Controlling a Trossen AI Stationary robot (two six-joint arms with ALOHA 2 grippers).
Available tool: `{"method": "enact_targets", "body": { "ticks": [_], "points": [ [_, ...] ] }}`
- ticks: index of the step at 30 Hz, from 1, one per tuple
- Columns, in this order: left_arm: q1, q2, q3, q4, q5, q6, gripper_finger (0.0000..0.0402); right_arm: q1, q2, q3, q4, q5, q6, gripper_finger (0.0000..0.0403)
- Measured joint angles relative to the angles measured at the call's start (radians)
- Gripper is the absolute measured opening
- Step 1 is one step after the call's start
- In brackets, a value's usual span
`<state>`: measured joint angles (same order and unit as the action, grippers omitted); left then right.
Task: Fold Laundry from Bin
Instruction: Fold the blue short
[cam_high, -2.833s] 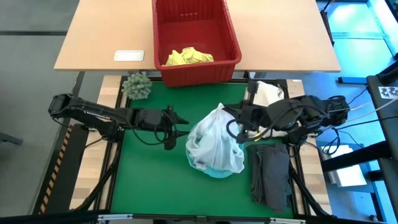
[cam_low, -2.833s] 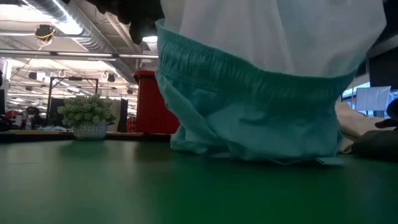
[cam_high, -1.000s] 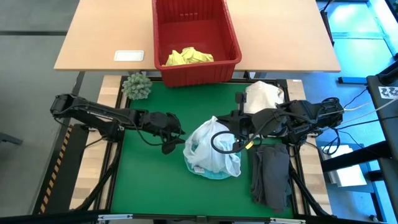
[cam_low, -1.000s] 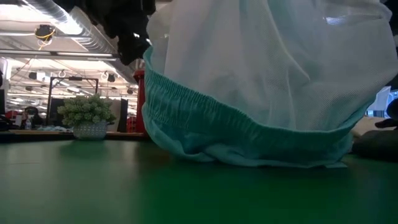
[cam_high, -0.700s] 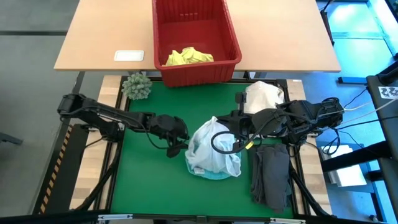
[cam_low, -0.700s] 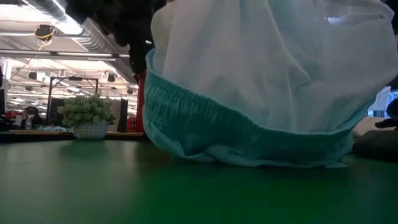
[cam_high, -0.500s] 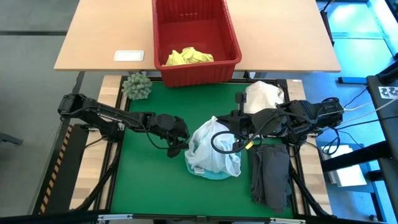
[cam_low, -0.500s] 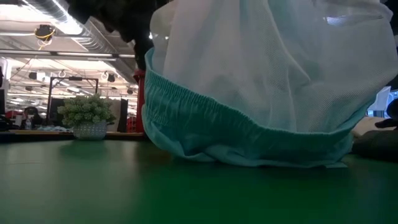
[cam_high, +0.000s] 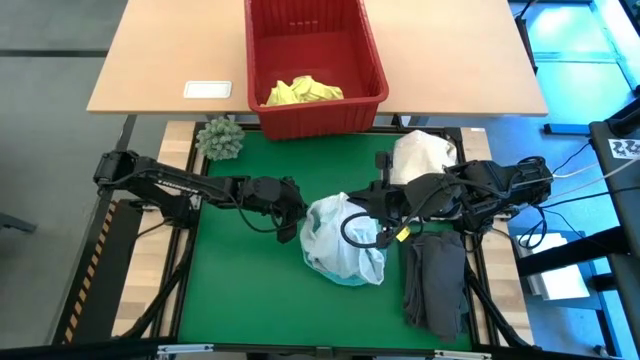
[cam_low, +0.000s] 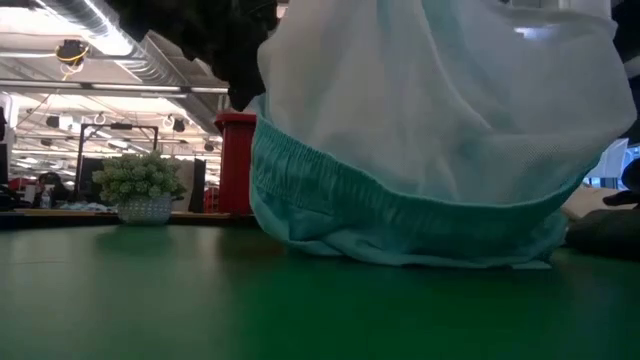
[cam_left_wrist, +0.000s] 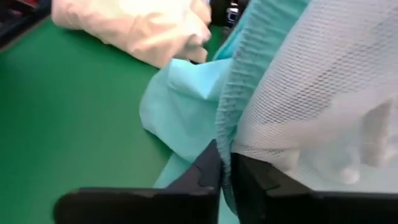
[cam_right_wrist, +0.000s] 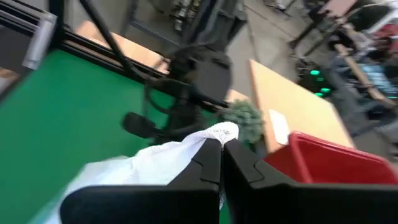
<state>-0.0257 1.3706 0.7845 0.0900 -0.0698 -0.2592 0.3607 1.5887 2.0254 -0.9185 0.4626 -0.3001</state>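
A light turquoise garment with white mesh lining (cam_high: 342, 240) hangs in the middle of the green mat (cam_high: 240, 290), its lower folds resting on the mat (cam_low: 400, 245). My left gripper (cam_high: 300, 217) is shut at its left edge. My right gripper (cam_high: 373, 205) is shut on its top, above the mat. The red bin (cam_high: 315, 110) stands past the mat's far edge with a yellow garment (cam_high: 303, 91) lying inside. A dark grey garment (cam_high: 435, 282) lies flat at the mat's right. My left gripper pinches the garment's gathered turquoise waistband (cam_left_wrist: 231, 134) between its two fingers, coming nearly level from the table's left. The band runs up and away from the fingertips; the mesh lining (cam_left_wrist: 311, 99) hangs beside it. My right gripper pinches a peak of the white mesh lining (cam_right_wrist: 208, 138) between its fingers, slanting down from the table's right. The garment hangs below the fingers, its lower part on the mat.
A cream-white cloth bundle (cam_high: 424, 155) lies at the mat's far right corner, next to my right arm. A small green potted plant (cam_high: 220, 138) sits at the far left corner. A white card (cam_high: 207, 89) lies on the wooden table left of the bin.
My left gripper has gone toward the table's right edge, up to the garment's left side, and has shut on the waistband. The garment's left edge has shifted a little to the right; its top has stayed up in my right gripper.
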Motion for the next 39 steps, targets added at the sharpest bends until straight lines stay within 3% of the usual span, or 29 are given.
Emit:
{"method": "enact_targets", "body": {
  "ticks": [3,7,12,17,26,32,39],
  "points": [
    [0.007,-0.013,0.0,0.002,-0.033,0.012,0.0006,0.0,0.004,0.0,-0.011,-0.056,0.035,0.0],
    [0.004,-0.071,0.0,0.0,-0.101,0.031,0.0003,0.0,0.035,0.001,-0.072,-0.045,0.076,0.0],
    [-0.014,-0.166,0.0,-0.002,-0.189,0.055,0.0002,-0.015,0.109,0.0,-0.211,0.1,0.114,0.0],
    [-0.041,-0.229,0.0,-0.04,-0.286,0.058,0.0002,-0.037,0.182,0.0,-0.307,0.15,0.167,0.0],
    [-0.07,-0.261,0.0,-0.196,-0.506,0.033,0.0001,-0.047,0.225,0.002,-0.406,0.529,0.228,0.0],
    [-0.069,-0.261,0.001,-0.241,-0.549,-0.006,0.0,-0.047,0.154,0.005,-0.426,0.775,0.273,0.0],
    [-0.076,-0.261,0.097,-0.405,-0.536,-0.07,0.0,-0.048,0.114,0.005,-0.421,0.808,0.275,0.0]
  ]
}}
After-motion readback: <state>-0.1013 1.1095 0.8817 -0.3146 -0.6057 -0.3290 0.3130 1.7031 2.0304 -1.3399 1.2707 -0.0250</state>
